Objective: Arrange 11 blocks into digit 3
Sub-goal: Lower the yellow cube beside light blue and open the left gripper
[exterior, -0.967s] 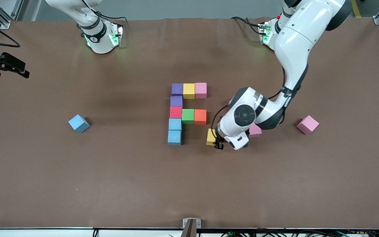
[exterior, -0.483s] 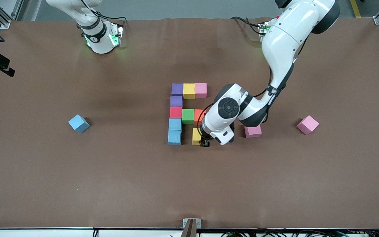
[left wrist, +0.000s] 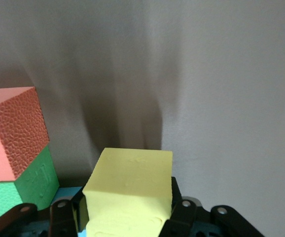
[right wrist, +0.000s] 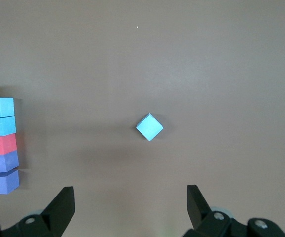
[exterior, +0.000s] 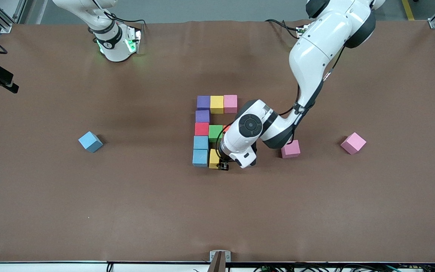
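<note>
Tabletop: lone blue block (right wrist: 149, 127)

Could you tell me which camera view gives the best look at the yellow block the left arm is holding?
The left wrist view: the yellow block fills the foreground between the left end effector fingers. The front view shows only a sliver beside the blue blocks, under the wrist. The right wrist view does not show it.

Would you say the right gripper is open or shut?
Open: the right gripper shows its fingers spread wide, nothing between, above the lone blue block.
</note>
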Motion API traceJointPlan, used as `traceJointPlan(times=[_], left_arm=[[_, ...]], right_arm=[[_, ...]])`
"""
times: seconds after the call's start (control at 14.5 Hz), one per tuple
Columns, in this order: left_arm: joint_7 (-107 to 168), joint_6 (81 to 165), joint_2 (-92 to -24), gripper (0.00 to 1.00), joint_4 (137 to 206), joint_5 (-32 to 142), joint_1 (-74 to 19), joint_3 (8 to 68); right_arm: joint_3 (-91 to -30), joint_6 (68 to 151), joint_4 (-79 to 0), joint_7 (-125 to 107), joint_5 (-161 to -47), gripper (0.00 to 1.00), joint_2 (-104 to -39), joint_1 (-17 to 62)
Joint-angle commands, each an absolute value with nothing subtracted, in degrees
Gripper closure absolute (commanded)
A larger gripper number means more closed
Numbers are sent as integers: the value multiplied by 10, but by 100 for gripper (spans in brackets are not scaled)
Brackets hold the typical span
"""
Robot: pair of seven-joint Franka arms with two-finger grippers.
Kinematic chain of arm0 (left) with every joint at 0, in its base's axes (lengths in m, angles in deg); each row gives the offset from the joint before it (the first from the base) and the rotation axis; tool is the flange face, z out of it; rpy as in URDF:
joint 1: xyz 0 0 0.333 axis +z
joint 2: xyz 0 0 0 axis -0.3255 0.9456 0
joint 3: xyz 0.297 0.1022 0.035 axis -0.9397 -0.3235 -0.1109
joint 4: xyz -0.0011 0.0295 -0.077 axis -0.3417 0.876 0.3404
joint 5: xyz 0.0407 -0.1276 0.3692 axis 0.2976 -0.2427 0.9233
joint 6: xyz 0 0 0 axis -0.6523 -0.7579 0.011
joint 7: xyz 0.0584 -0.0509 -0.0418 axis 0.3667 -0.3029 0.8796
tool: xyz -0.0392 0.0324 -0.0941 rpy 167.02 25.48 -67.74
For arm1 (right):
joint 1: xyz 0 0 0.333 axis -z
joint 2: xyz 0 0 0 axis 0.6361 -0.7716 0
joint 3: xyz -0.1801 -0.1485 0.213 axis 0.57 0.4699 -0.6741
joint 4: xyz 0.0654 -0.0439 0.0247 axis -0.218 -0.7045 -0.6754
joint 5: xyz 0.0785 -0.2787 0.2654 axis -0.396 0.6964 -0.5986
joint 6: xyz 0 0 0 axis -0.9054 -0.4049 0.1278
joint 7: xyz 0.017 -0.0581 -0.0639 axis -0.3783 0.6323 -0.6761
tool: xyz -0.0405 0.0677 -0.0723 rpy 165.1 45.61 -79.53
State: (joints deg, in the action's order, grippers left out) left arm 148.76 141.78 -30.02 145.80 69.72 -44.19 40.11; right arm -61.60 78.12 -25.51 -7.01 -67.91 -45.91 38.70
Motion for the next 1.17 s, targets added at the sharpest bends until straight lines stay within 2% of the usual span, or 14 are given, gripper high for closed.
traceJointPlan(times=[0.0,0.21,1.1], left_arm=[[1488,1427,-283,85,1435,690,-449,396],[1490,1428,-270,85,1425,691,-452,396],[1514,1421,-255,85,1426,690,-465,388]], right_arm=[[-645,779,-245,-73,-678,0,-462,413],[-661,780,-245,-73,-677,0,-463,429],[-661,781,-245,-72,-676,0,-462,423]])
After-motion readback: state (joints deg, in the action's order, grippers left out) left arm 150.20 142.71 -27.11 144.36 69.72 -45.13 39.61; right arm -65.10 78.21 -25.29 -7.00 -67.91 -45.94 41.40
